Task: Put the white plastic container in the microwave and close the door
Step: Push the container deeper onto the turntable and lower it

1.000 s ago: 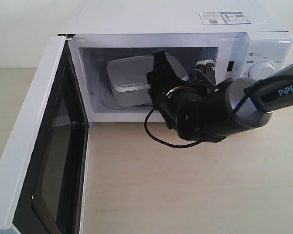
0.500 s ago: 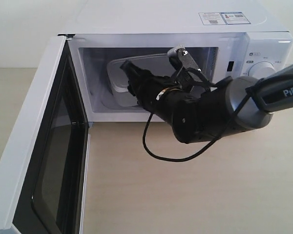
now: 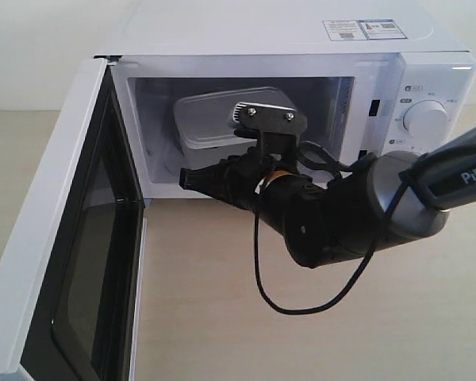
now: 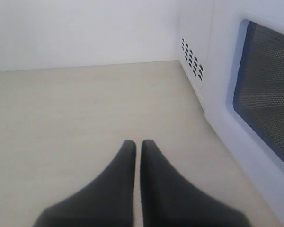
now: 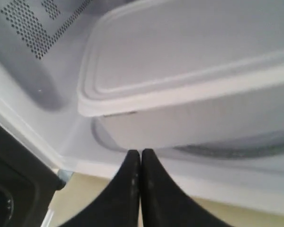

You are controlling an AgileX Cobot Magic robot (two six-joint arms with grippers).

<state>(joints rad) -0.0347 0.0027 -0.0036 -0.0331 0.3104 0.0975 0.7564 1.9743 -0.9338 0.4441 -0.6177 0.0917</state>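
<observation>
The white plastic container [image 3: 214, 119] rests inside the microwave [image 3: 285, 36] on the turntable, with nothing holding it. The door [image 3: 59, 262] hangs wide open at the left. My right gripper [image 3: 186, 178] is shut and empty, its tips at the front sill of the cavity, just below and in front of the container. In the right wrist view the container [image 5: 189, 75] fills the space right beyond the shut right gripper [image 5: 140, 152]. My left gripper [image 4: 137, 142] is shut and empty, low over the table beside the door's outer face [image 4: 270, 109].
The microwave's dials [image 3: 425, 121] sit on its right panel, behind my right arm. A black cable [image 3: 301, 305] loops from the right arm down over the wooden table [image 3: 381, 317]. Vent holes [image 4: 191, 56] mark the microwave's side wall near the left gripper.
My right gripper has drawn back out of the cavity, dropped to the front sill toward the left, and gone from open to shut. The container stays inside.
</observation>
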